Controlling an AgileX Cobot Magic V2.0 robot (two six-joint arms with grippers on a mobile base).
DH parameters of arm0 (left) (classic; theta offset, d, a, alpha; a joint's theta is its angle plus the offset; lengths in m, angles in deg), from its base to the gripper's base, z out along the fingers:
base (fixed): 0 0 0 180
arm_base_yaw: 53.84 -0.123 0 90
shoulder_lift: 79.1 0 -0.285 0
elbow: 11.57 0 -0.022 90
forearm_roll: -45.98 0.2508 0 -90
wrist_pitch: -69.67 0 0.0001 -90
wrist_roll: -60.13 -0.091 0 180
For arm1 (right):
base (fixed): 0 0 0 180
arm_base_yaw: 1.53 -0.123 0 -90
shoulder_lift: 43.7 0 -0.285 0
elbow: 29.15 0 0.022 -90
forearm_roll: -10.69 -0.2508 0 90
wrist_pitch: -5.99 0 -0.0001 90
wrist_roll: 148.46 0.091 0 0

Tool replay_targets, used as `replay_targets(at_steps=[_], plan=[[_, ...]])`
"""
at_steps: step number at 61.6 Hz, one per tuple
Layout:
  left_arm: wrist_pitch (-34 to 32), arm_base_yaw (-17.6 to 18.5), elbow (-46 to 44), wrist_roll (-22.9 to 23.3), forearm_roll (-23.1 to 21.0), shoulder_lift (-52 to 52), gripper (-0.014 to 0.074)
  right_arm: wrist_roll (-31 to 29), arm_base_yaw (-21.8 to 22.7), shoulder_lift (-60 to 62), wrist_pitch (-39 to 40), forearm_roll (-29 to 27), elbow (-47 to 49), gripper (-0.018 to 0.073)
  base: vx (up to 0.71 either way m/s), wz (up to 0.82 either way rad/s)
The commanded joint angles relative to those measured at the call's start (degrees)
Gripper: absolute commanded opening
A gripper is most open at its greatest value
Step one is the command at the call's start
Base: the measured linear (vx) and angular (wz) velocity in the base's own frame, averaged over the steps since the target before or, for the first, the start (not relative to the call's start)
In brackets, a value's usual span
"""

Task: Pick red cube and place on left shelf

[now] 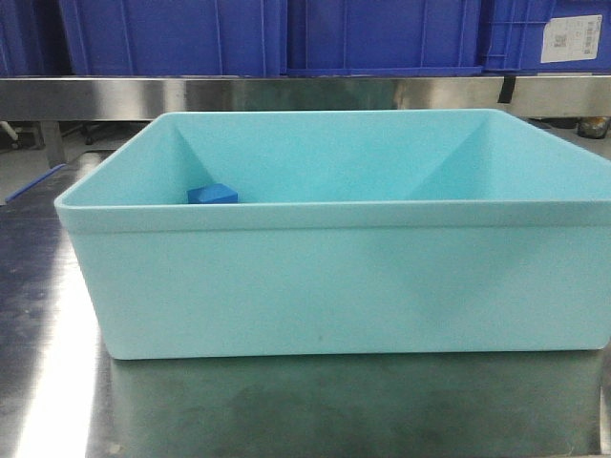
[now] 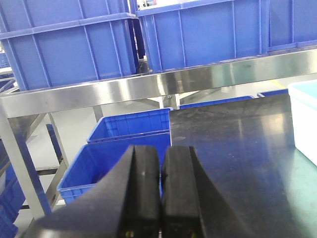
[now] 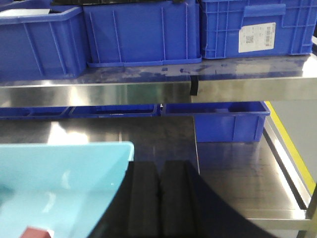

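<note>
A small red piece, apparently the red cube (image 3: 34, 231), shows at the bottom left edge of the right wrist view, inside the light-blue bin (image 3: 59, 178). In the front view the bin's (image 1: 334, 286) front wall hides it. My right gripper (image 3: 159, 166) is shut and empty, hovering by the bin's right corner. My left gripper (image 2: 161, 148) is also shut on nothing, over the left end of the dark table (image 2: 233, 148). A shelf of grey steel rails (image 2: 124, 89) carrying deep-blue crates (image 2: 74, 49) rises behind the table.
A blue cube (image 1: 212, 194) lies in the bin's back left. More blue crates (image 2: 124, 129) stand low beside the table's left end. Crates (image 3: 143, 34) line the rail (image 3: 99, 91) behind, one with a white label (image 3: 255, 37). The table's right edge (image 3: 292, 173) is near.
</note>
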Motion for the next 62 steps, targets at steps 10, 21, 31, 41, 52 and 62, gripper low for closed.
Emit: replay_targets(at_steps=[10, 21, 31, 41, 52, 62], plan=[[-5.21, 0.31, 1.26, -0.03, -0.27, 0.40, 0.0106, -0.09, -2.88, -15.29, -1.06, -4.80, 15.82, 0.0056, 0.00, 0.00], [-5.21, 0.31, 1.26, -0.03, -0.27, 0.40, 0.0106, -0.09, -10.05, -26.65, -9.74, -9.13, 24.37, 0.0056, 0.00, 0.00], [-5.21, 0.31, 1.26, -0.03, -0.27, 0.40, 0.0106, -0.15, -17.48, -35.87, -11.25, -9.13, 28.70, 0.0056, 0.00, 0.00], [-5.21, 0.31, 1.26, -0.03, -0.27, 0.40, 0.0106, -0.15, -21.82, -43.07, -8.56, -9.07, 29.97, 0.0056, 0.00, 0.00], [-5.21, 0.31, 1.26, -0.03, -0.27, 0.40, 0.0106, -0.15, -26.22, -48.86, -6.57, -9.07, 30.09, 0.0056, 0.00, 0.00], [-5.21, 0.31, 1.26, -0.03, -0.27, 0.40, 0.0106, -0.15, -27.72, -51.53, -6.39, -9.07, 30.09, 0.0057, 0.00, 0.00]])
